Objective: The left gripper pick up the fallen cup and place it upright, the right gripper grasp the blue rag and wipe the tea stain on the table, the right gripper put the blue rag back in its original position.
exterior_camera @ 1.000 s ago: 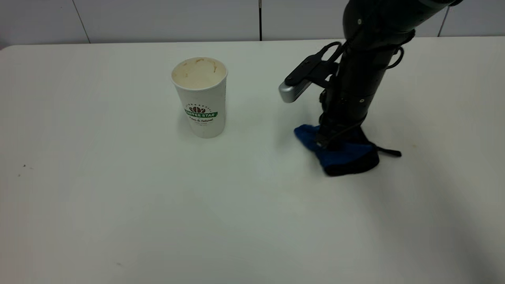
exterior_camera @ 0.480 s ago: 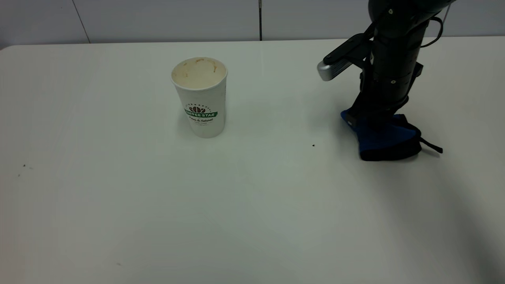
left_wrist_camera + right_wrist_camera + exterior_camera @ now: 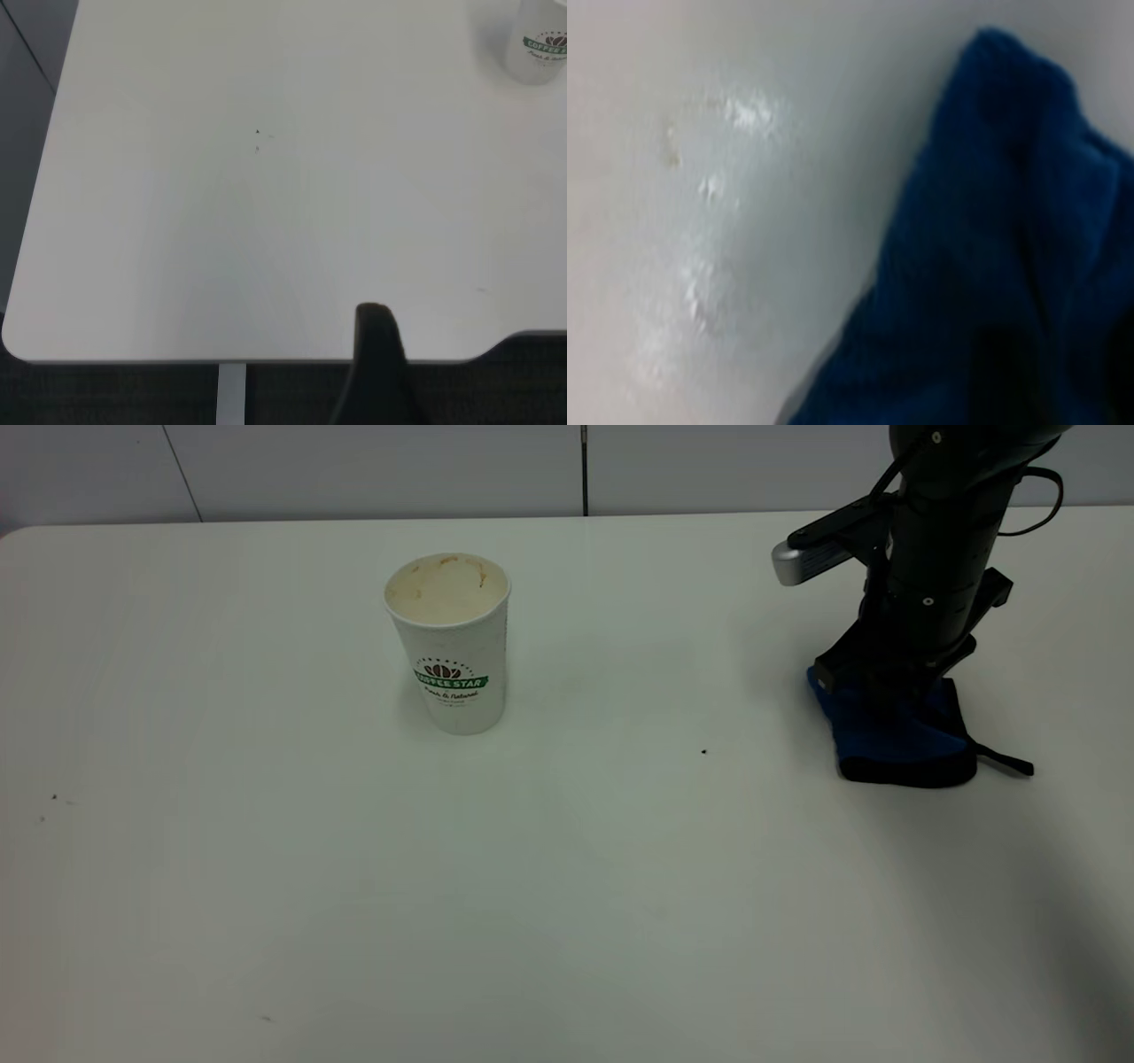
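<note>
The cup (image 3: 447, 642) stands upright on the table (image 3: 567, 921), left of middle; its base also shows in the left wrist view (image 3: 540, 49). My right gripper (image 3: 873, 684) is at the far right, opening on the blue rag (image 3: 904, 748), which rests on the table with its strap trailing right. The rag fills much of the right wrist view (image 3: 1010, 266). No brown tea stain shows, only a tiny black speck (image 3: 703, 751) and a wet sheen (image 3: 700, 266). My left gripper is outside the exterior view; one of its fingers (image 3: 376, 354) shows over the table's edge, apart from the cup.
A grey wall runs behind the table's far edge. Small dark specks (image 3: 53, 798) lie at the table's left. The table's corner and edge (image 3: 221, 359) show in the left wrist view, with dark floor beyond.
My right gripper has dragged the blue rag from the middle of the table to the far right, uncovering the black speck. The cup has not moved.
</note>
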Tool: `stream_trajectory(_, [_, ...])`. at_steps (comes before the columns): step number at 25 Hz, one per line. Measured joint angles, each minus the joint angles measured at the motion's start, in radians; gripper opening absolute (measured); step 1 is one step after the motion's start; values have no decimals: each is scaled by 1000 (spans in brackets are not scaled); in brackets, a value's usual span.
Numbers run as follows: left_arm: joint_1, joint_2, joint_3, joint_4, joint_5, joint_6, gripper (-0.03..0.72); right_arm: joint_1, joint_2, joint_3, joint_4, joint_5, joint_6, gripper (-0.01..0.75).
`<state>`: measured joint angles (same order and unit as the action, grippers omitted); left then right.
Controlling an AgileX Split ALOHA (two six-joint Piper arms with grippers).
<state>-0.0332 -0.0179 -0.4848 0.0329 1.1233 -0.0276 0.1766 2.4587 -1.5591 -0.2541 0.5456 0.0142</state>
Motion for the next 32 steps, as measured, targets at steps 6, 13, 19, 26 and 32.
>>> stream_trajectory(6, [0, 0, 0, 0, 0, 0, 566, 2, -199, 25, 32, 216, 50, 685])
stream_trajectory(13, [0, 0, 0, 0, 0, 0, 566, 3, -717, 257, 49, 352, 62, 626])
stream_trajectory(19, [0, 0, 0, 0, 0, 0, 566, 3, -1150, 554, 78, 469, 74, 541])
stream_trajectory(26, [0, 0, 0, 0, 0, 0, 566, -12, -1574, 905, 162, 502, 90, 536])
stream_trajectory(32, [0, 0, 0, 0, 0, 0, 566, -106, -1844, 1061, 185, 508, 95, 536])
